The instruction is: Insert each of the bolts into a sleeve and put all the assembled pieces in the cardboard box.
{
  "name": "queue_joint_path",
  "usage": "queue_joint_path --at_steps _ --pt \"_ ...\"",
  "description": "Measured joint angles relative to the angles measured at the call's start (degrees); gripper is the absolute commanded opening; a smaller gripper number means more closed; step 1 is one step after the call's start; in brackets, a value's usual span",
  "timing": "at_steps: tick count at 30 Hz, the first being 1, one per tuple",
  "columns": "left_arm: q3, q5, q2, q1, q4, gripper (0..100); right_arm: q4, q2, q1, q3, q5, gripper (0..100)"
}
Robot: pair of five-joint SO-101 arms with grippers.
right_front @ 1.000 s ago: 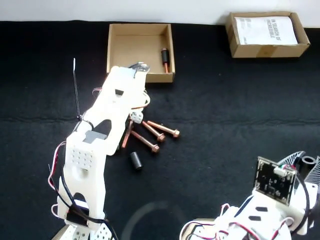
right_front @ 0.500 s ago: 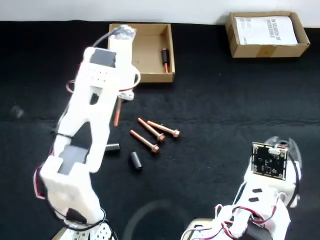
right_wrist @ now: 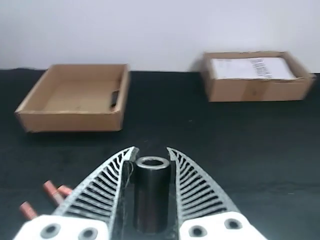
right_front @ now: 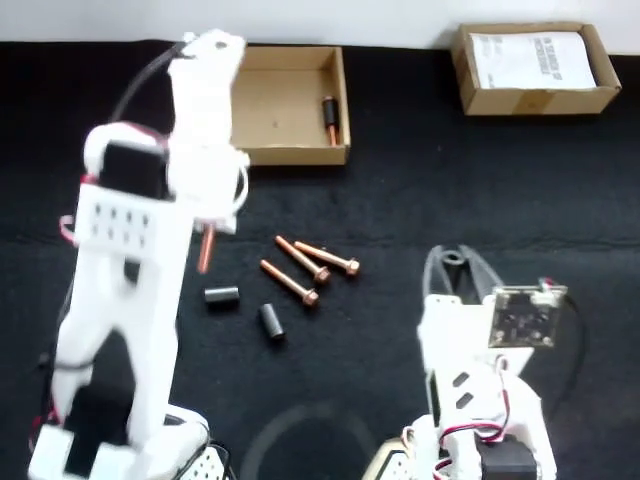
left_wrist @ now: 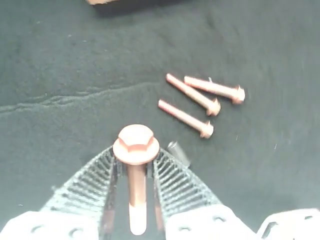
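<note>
Black cloth tabletop [right_front: 450,200], faintly creased, below a pale wall. Clamped in the left pincer [left_wrist: 136,153]: a bolt [left_wrist: 136,145], shank running back between the ribbed fingers, flanged hex head out at the tips, held clear of the cloth. Closed around a sleeve [right_wrist: 151,192]: the right pincer [right_wrist: 151,150], tube upright between the fingers, bore open on top. Mid-tabletop, three loose bolts [right_front: 300,257] lying close together; just beside them, two spare sleeves [right_front: 221,296] on their sides, apart from each other. At the far edge, a cardboard box [right_front: 300,155] with one assembled piece [right_front: 329,118] against its wall; well apart, a second box [right_front: 530,100] with a printed sheet.

Bolts: copper-coloured, metal by the look, with a round smooth shank and a wide head. Probably stiff, hard and light, and apt to roll on the cloth or swivel in a two-sided grip. Best taken across the shank close under the head, leaving the far end free for entry.

Sleeves: short dark tubes, smooth-walled, likely rigid and a little slippery. Best gripped across the outer wall at mid-height, mouth kept clear.

Ribbed fingers, flexible-looking, likely to give slightly and resist slipping. Nothing fragile apparent. Main risk, as judged: tip and bore out of line, or a part twisting in the grip. Cardboard matte, stiff, open-topped.
</note>
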Motion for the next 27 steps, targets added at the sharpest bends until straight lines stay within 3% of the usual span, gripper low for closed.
queue_joint_path --at_steps 8,18,27 --pt "27.08 -10.46 -27.25 8.09 -1.41 1 0.18 0.0 -8.0 0.09 -0.18 0.9" --pt "57.85 -10.9 -59.25 9.23 -22.42 1 8.97 0.0 -9.32 0.09 -0.18 0.9" --pt "83.78 -10.81 -79.91 9.14 -42.81 1 -10.29 0.0 -14.07 17.05 -0.18 0.9"
